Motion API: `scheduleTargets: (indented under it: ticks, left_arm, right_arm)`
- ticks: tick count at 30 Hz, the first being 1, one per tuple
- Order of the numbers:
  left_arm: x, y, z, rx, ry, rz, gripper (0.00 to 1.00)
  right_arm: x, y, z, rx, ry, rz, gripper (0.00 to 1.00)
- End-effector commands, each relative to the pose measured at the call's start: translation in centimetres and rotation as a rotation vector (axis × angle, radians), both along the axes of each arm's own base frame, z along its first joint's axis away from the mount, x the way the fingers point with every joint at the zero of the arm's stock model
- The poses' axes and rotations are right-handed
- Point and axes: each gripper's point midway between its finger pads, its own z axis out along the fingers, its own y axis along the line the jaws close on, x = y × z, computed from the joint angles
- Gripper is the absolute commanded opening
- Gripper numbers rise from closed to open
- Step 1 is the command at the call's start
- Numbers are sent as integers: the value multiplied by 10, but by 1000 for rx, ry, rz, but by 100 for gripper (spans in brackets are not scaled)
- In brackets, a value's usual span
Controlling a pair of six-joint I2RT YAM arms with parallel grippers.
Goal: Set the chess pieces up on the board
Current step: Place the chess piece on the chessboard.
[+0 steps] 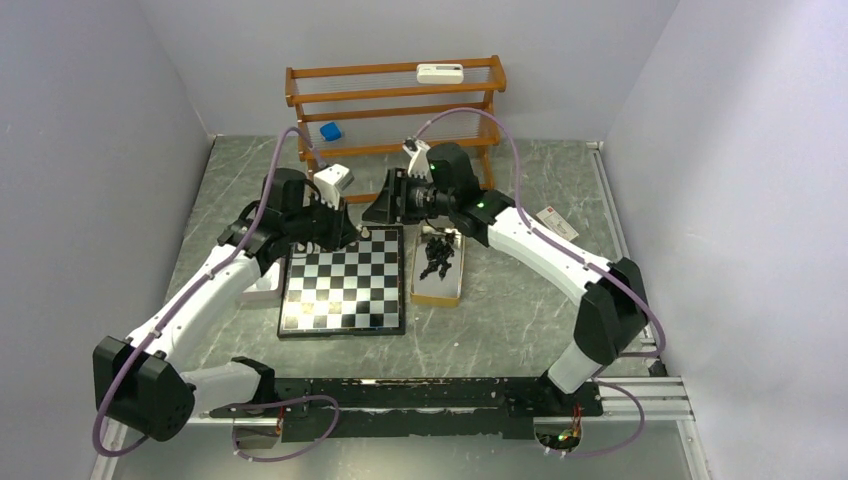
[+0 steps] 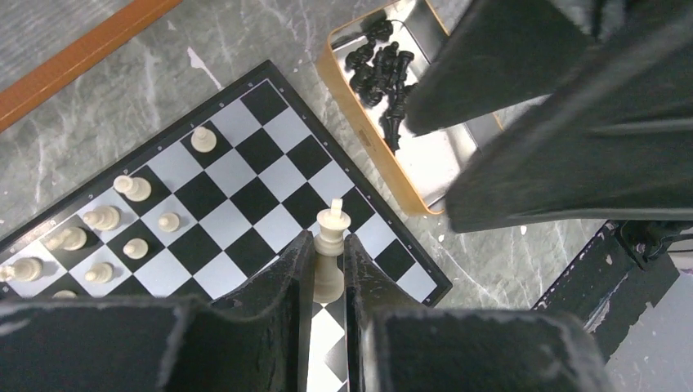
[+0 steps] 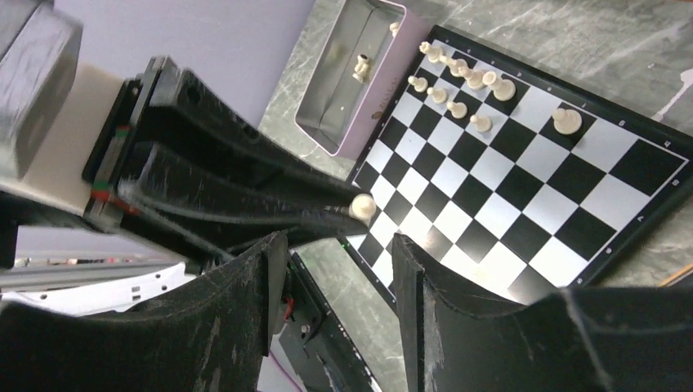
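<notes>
Black left tool (image 2: 328,245): narrow, its fingers (image 2: 286,282) clamped on the stem of one tall cream piece (image 2: 331,227) held tilted.
Held piece: over a square near the board's edge on the side of the black-piece tray; its base is clear of the board.
Right tool (image 3: 335,245): jaws apart with nothing between them, hovering just beside the left tool, with the held piece's head just ahead of its tips.
Board (image 2: 270,155): right under the left tool, flat on the desk (image 1: 500,320), with most squares bare.
Cream pieces on board (image 2: 106,220): several standing close together across the board from the held piece, by the edge next to the silver tray; one more (image 2: 203,139) stands alone, apart from that group.
Black pieces (image 2: 380,65): heaped in a gold-rimmed tray (image 2: 359,139) just beyond the left tool, beside the board's edge.
Silver tray (image 3: 343,82): on the far side of the board from the right tool, at least two cream pieces (image 3: 360,65) inside.
Wooden rack (image 1: 395,95): behind both tools against the wall, a white box (image 1: 440,72) on its top shelf.
</notes>
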Motion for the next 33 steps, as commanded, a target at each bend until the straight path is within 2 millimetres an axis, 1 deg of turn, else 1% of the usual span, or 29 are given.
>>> scheduleTargets:
  ticks: [1, 3, 8, 12, 17, 20, 24, 31, 33]
  left_arm:
    - [-4, -14, 13, -30, -81, -81, 12]
    - [-5, -15, 12, -27, -87, -82, 12]
    - [-9, -18, 13, -25, -94, -100, 12]
    - [-6, -17, 12, 0, -126, -113, 12]
    - [-5, -19, 8, 18, -133, -125, 12]
    - [-5, -21, 8, 18, -143, -134, 12]
    - [-5, -22, 6, 19, -159, -139, 12]
    - [-5, -21, 5, 35, -172, -144, 11]
    - [-4, -20, 4, 41, -173, -140, 11]
  right_arm:
    - [-1, 9, 0, -2, 45, 47, 53]
    - [1, 11, -1, -6, 52, 47, 52]
    - [3, 15, -15, -25, 93, 60, 51]
    - [-1, 20, -23, -20, 116, 92, 48]
    - [-11, 21, -41, -41, 161, 142, 49]
    - [-13, 21, -50, -44, 179, 151, 49]
    - [-17, 23, -55, -28, 194, 175, 40]
    - [-20, 23, -56, -18, 198, 191, 20]
    - [-20, 23, -58, -16, 200, 192, 16]
